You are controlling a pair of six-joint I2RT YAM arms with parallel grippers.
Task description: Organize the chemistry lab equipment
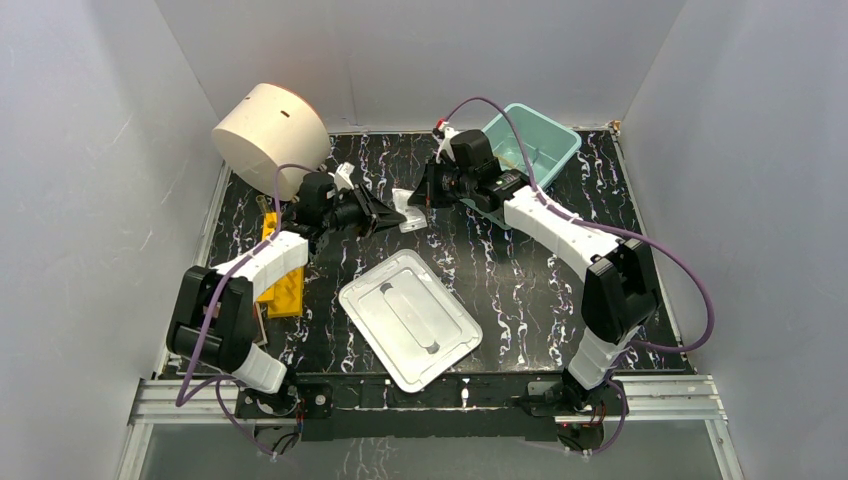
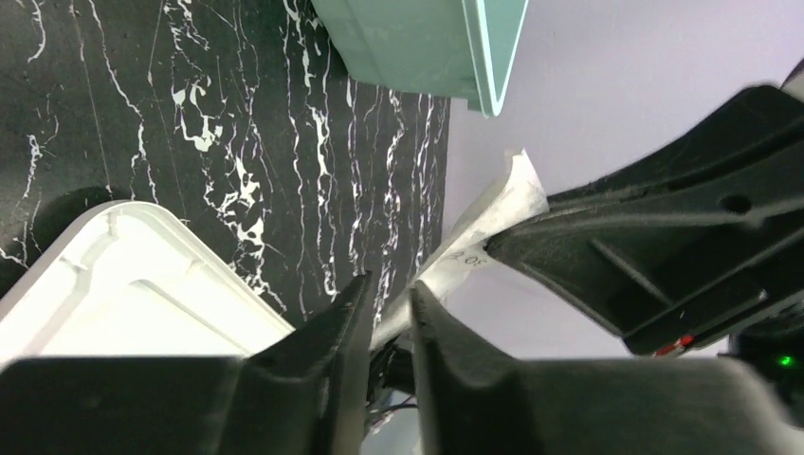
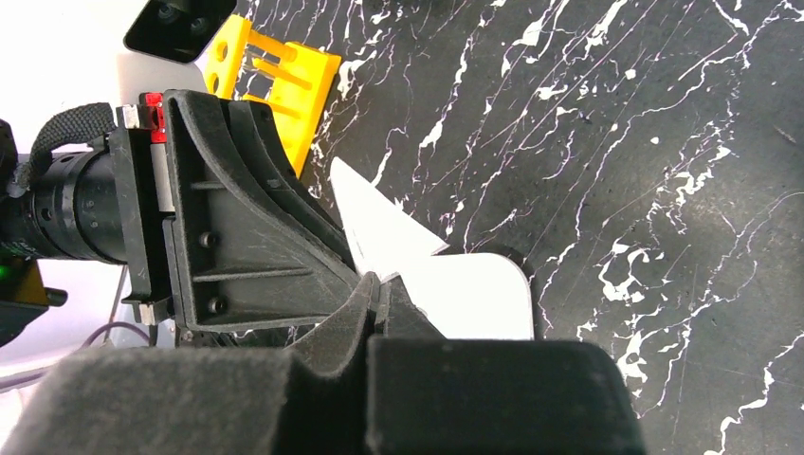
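The left gripper (image 2: 391, 289) pinches one end of the white packet (image 3: 465, 294) between narrowly closed jaws, holding it off the dark marbled table (image 1: 520, 290) near its back centre, beyond the white lid (image 1: 410, 320). Facing it, the right gripper (image 3: 384, 284) has its jaws pressed together on the packet's other end, just beside the teal bin (image 1: 548, 122) at back right.

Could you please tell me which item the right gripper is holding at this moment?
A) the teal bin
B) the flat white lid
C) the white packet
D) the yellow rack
C: in the right wrist view, the right gripper has its fingers closed together on one edge of the white packet.
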